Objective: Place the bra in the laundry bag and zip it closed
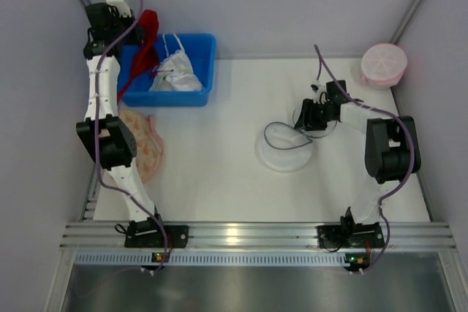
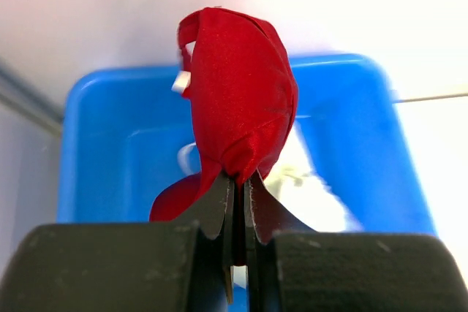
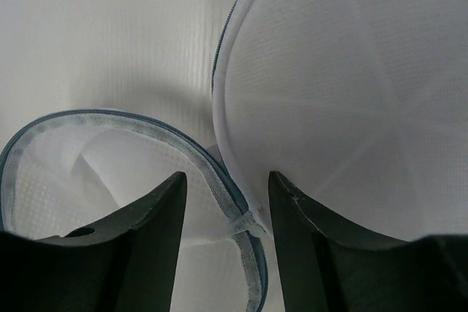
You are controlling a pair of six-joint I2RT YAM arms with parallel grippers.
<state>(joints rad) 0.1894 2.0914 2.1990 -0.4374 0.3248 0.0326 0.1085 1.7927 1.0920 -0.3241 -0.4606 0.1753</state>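
Observation:
My left gripper (image 1: 137,34) is shut on the dark-red bra (image 1: 149,24) and holds it above the far left corner of the blue bin (image 1: 208,71). In the left wrist view the bra (image 2: 238,93) bunches up from my shut gripper (image 2: 240,180), and a red part hangs down into the bin. The white mesh laundry bag (image 1: 284,150) lies open mid-table. My right gripper (image 1: 308,120) is open at its far right edge. In the right wrist view the gripper (image 3: 228,184) straddles the bag's zipper rim (image 3: 241,213) beside the domed mesh half (image 3: 344,93).
A white garment (image 1: 175,74) lies in the blue bin, also showing in the left wrist view (image 2: 311,191). A beige patterned disc (image 1: 145,147) lies by the left arm. A pink round mesh bag (image 1: 384,65) stands at the far right. Walls close in on the left and the back.

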